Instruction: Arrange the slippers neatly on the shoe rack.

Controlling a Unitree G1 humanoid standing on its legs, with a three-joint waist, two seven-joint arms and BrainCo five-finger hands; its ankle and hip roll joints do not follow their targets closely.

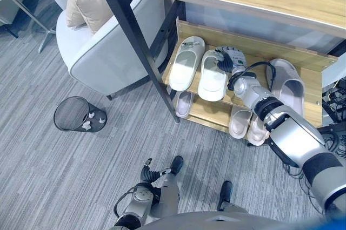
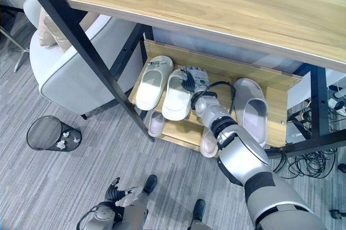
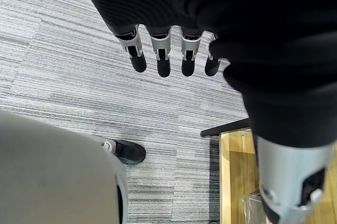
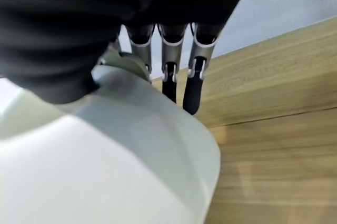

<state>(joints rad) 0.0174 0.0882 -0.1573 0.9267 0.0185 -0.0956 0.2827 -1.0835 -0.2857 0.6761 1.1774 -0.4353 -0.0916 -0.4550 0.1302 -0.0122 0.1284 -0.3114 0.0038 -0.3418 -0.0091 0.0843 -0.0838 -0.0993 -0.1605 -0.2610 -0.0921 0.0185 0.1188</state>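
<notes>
On the shoe rack (image 1: pixel 254 46), the right hand (image 2: pixel 192 81) has bent fingers around the edge of one slipper (image 1: pixel 214 75), beside its mate (image 1: pixel 186 62). Placement seems nearly finished. Left hand (image 3: pixel 168 56) hangs relaxed, empty.

Pale cream rubber slippers (image 1: pixel 187 61) lie on the light-grained wooden shoe rack (image 1: pixel 311 86). The carpeted floor (image 1: pixel 70 176) is grey with fine stripes. A black mesh waste bin (image 1: pixel 74 114) holds white scraps, and tan cushions (image 1: pixel 89 0) rest on the light grey armchair (image 1: pixel 108 52).
</notes>
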